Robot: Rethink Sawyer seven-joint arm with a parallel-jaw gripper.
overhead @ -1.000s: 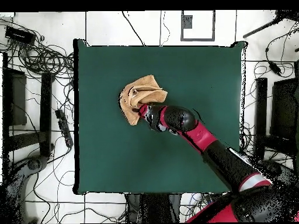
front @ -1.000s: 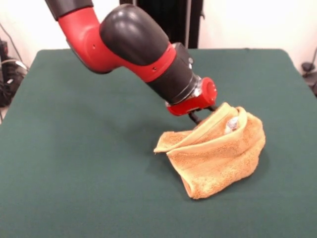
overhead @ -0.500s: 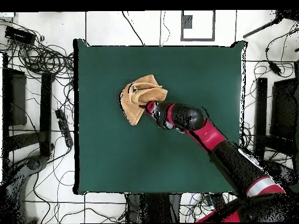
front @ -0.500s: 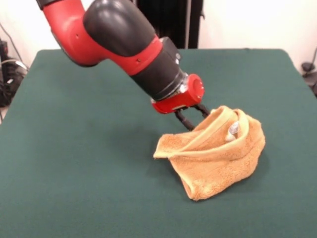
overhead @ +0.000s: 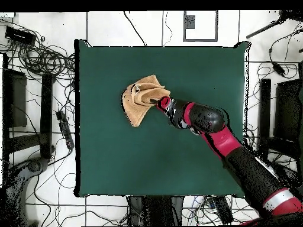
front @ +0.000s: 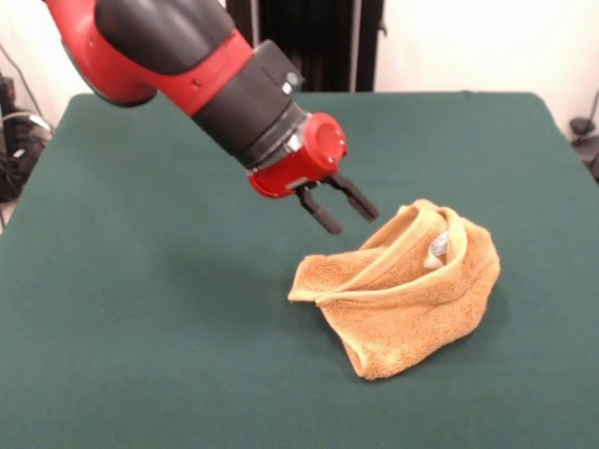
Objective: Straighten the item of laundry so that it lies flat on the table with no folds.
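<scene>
- I saw the pincer (front: 343, 209) spread wide, empty, just beside the towel (front: 402, 290).
- The towel sat crumpled in folds on the dark green table (front: 140, 309).
- Cables (overhead: 41, 59) littered the floor around it.

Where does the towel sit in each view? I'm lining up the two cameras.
Front view: the towel lies crumpled right of centre, just right of the open gripper.
Overhead view: the towel lies left of centre, by the gripper.
Shared landmark: the red and black arm.
</scene>
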